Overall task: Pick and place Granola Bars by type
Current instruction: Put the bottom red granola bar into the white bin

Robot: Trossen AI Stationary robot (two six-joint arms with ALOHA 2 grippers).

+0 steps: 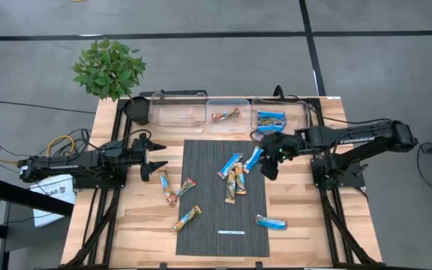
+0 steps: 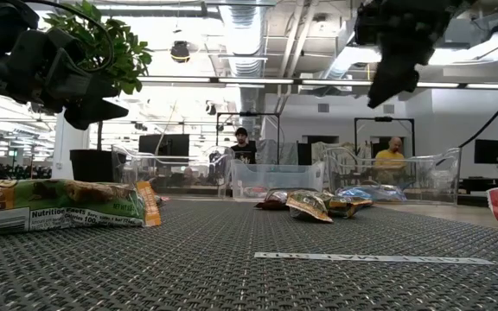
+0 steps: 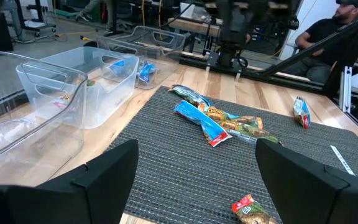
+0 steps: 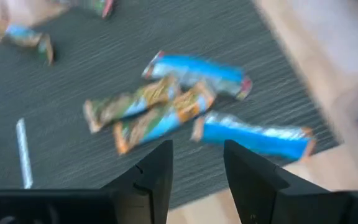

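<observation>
Right gripper [image 1: 271, 161], jaws partly apart and empty, hovers above the dark mat's [image 1: 201, 217] far-right edge beside clustered Granola Bars [image 1: 235, 176] (low view shows clearance); left gripper [image 1: 154, 156] waits wide open off the mat's left edge.

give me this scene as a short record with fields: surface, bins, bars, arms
surface: wooden table with a dark woven mat
bins: three clear plastic bins at the far edge; left bin looks empty, middle bin holds a tan-orange bar, right bin holds blue bars
bars: cluster of glossy blue and tan-orange wrapped granola bars mid-mat; three more tan-orange bars at the mat's left edge, one blue bar off its right edge
left gripper: open, empty, at the mat's left edge
right gripper: part open, empty, above the cluster's right side
other: potted green plant
</observation>
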